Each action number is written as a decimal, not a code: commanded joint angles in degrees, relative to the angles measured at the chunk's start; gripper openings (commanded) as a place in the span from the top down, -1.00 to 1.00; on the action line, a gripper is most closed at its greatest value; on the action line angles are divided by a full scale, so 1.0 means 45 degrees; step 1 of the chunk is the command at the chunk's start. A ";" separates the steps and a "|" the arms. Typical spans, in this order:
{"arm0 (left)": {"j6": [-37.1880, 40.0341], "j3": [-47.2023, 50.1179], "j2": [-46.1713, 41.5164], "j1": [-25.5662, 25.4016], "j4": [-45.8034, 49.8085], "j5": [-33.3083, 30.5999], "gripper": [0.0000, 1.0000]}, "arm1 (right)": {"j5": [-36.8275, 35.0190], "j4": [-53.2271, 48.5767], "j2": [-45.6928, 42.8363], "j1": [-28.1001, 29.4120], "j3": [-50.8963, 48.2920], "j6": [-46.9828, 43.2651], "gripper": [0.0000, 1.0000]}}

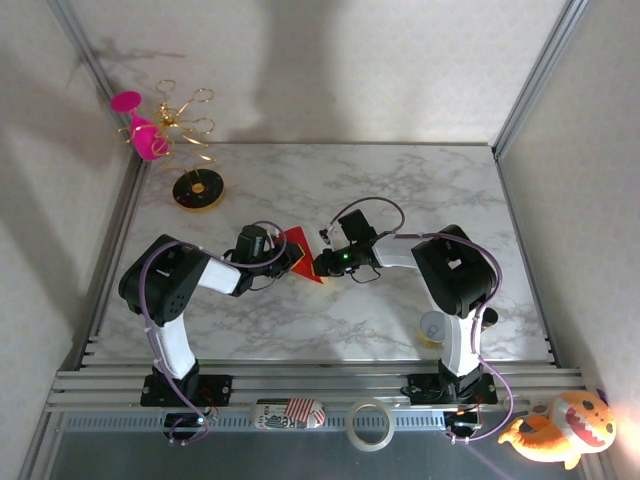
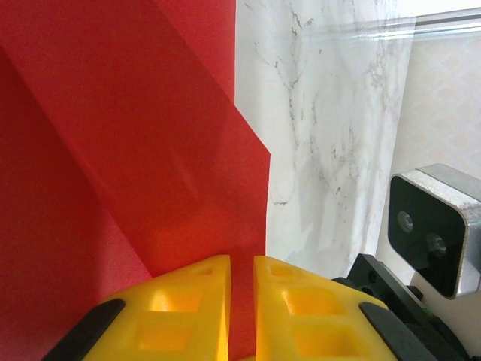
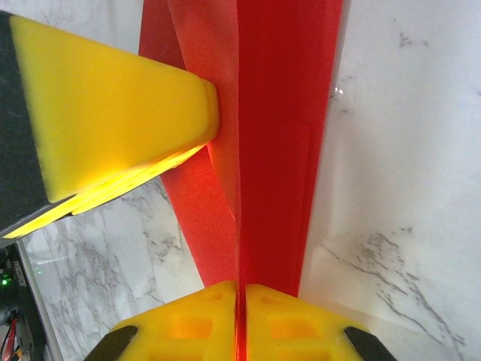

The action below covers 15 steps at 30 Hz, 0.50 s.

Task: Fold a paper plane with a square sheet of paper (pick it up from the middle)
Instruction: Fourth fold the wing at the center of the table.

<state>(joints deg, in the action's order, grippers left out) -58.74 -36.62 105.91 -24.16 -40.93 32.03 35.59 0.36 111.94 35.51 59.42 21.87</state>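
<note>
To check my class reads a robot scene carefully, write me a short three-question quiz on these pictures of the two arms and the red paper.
1. Multiple choice: what is the right gripper closing on? A) the red paper B) a spoon C) a cloth
2. True or false: the red paper is flat and uncreased.
3. Short answer: in the overhead view, which corner of the table is the pink glass nearest?
Key: 1 A. 2 False, folds show. 3 Far left, by the gold rack.
</note>
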 commanded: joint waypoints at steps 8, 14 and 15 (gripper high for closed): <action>0.0436 0.0509 -0.1351 0.0523 0.0189 0.0173 0.62 | -0.0820 0.0050 0.0491 0.0020 -0.0847 0.0180 0.84; 0.0327 0.0658 -0.0971 0.0458 -0.0330 0.0541 0.66 | -0.0820 0.0319 0.0535 -0.0051 -0.1084 0.0389 0.84; 0.0262 0.0625 -0.0865 0.0425 -0.0475 0.0632 0.67 | -0.0802 0.0348 0.0530 -0.0048 -0.1112 0.0435 0.84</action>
<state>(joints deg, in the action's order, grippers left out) -57.82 -34.24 101.06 -22.24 -40.97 32.93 35.86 4.56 112.01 35.20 56.97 23.22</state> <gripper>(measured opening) 0.169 0.081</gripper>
